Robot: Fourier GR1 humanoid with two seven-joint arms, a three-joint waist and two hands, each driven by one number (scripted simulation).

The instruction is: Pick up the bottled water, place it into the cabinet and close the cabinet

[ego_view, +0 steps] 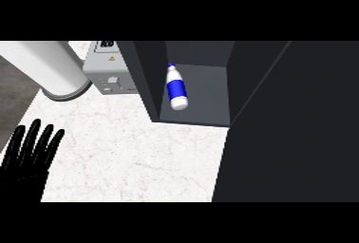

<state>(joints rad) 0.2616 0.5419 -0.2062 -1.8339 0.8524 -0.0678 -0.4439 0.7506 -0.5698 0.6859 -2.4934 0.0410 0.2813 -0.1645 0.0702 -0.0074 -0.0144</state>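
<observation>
The bottled water point(176, 89), white with a blue band and blue cap, lies on the floor of the dark cabinet point(200, 116), against its left inner wall. The cabinet's door point(294, 133) fills the right side of the view as a large dark panel, swung wide open. My left hand point(28, 149) rests open at the lower left with its fingers pointing up, far from the bottle. My right hand does not show.
A thick white cylinder point(49, 69) slants across the upper left. A grey appliance point(108, 71) stands behind it, beside the cabinet. White marble counter point(133, 152) stretches in front of the cabinet.
</observation>
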